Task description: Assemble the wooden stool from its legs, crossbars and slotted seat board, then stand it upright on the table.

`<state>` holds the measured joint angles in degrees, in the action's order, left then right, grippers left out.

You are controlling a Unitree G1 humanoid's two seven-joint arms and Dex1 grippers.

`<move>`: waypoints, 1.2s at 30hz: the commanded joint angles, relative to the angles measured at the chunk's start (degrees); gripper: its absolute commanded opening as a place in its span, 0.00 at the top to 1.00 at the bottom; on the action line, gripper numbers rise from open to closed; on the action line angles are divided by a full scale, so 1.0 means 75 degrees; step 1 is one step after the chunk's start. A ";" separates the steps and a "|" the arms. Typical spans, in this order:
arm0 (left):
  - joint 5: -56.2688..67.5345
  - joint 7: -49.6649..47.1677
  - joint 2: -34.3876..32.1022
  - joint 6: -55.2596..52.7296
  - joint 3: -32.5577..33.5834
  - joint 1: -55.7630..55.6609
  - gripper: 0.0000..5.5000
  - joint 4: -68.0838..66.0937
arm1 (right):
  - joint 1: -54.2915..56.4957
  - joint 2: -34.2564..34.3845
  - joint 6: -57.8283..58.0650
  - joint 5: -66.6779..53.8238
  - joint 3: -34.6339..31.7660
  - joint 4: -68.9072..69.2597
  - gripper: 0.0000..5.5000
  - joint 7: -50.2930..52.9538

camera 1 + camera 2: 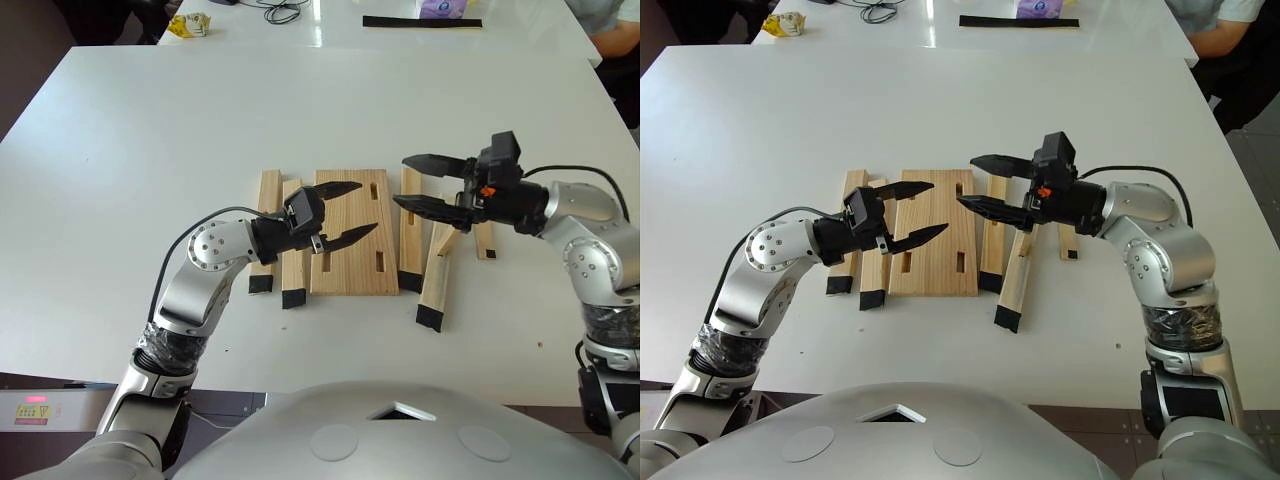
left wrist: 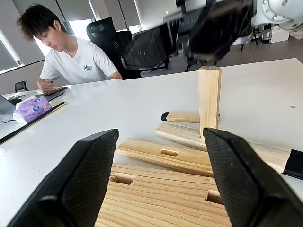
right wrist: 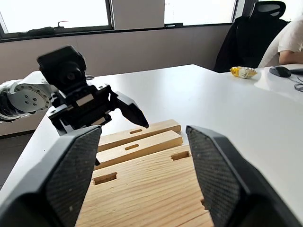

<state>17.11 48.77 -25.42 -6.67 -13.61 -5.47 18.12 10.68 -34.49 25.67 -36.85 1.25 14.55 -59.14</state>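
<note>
Centrally, flat seat board [image 1: 350,265], left tool [image 1: 368,206], right tool [image 1: 399,180] both gaping

You're in an office. A broad white table [image 1: 130,130] carries the work. A second desk [image 1: 340,35] stands along its far edge with cables [image 1: 284,12] and a computer mouse [image 3: 282,71]. Black swivel chairs [image 2: 102,33] stand behind, and a window strip [image 3: 57,14] lines the wall.
</note>
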 commanded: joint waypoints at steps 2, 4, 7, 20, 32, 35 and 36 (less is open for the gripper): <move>-0.0012 0.0036 -0.0031 -0.0001 0.0031 -0.0045 0.40 -0.0055 | -0.0104 -0.0035 -0.0031 -0.0019 -0.0115 -0.0007 0.40 -0.0091; -0.0024 0.0027 -0.0027 0.0007 0.0039 -0.0046 0.40 -0.0066 | 0.0132 0.0023 0.0171 -0.0378 -0.0352 0.0098 0.40 -0.0001; -0.0038 -0.0009 0.0009 0.0007 0.0034 -0.0079 0.40 -0.0078 | 0.0706 0.0136 0.0646 -0.1209 -0.0838 0.0352 0.40 0.0315; -0.0159 -0.0455 0.0015 0.0061 0.0253 0.0479 0.40 0.0171 | 0.1519 -0.1730 0.3339 -0.5009 -0.3632 0.0886 0.40 0.2042; -0.0255 -0.0789 -0.0043 0.0102 0.0477 0.0818 0.40 0.0228 | 0.0524 -0.4103 0.6393 -0.7452 -0.3519 0.0971 0.40 0.0284; -0.0222 -0.0742 -0.0052 0.0097 0.0479 0.0722 0.40 0.0158 | 0.0265 -0.3923 0.6425 -0.7735 -0.3016 0.1393 0.40 0.0389; -0.0208 -0.0725 -0.0055 0.0089 0.0481 0.0690 0.40 0.0138 | 0.0195 -0.3835 0.6436 -0.7659 -0.2749 0.1524 0.40 0.0384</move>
<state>15.88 42.92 -25.23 -5.83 -10.37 0.77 19.84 13.63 -64.36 73.33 -93.51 -23.33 23.29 -56.79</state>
